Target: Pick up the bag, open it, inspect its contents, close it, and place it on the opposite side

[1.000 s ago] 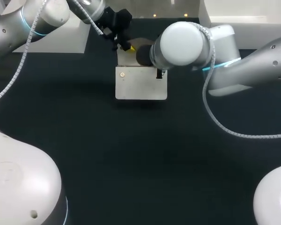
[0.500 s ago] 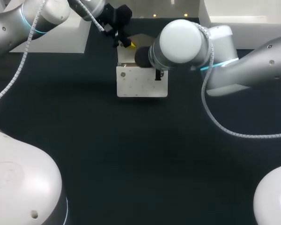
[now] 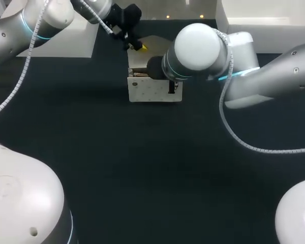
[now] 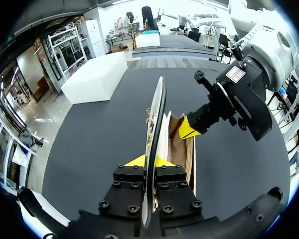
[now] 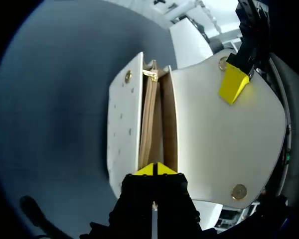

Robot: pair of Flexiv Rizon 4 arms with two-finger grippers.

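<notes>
Left end effector (image 4: 149, 162) is clenched on the edge of the flap (image 5: 214, 149) of the bag (image 3: 155, 92), holding it lifted up and back off the mouth, which is the only reason the inside shows at all. Right end effector (image 5: 154, 169) sits at one end of the bag. Its fingers look pinched on the end wall, as far as I can judge, probably to stop the body tipping while the flap is pulled.

Down in size from there: the dark surface (image 3: 142, 168) is under everything, and the white bag stands upright on it between the two end effectors, mouth up. Inside the bag there's brown lining (image 5: 152, 124) split into slim compartments; I can't make out any contents. The smallest bits are the gold snaps (image 5: 238, 191) on the flap, well apart from the one on the front panel (image 5: 122, 129), so it's unfastened. I'd call this the inspect step.
</notes>
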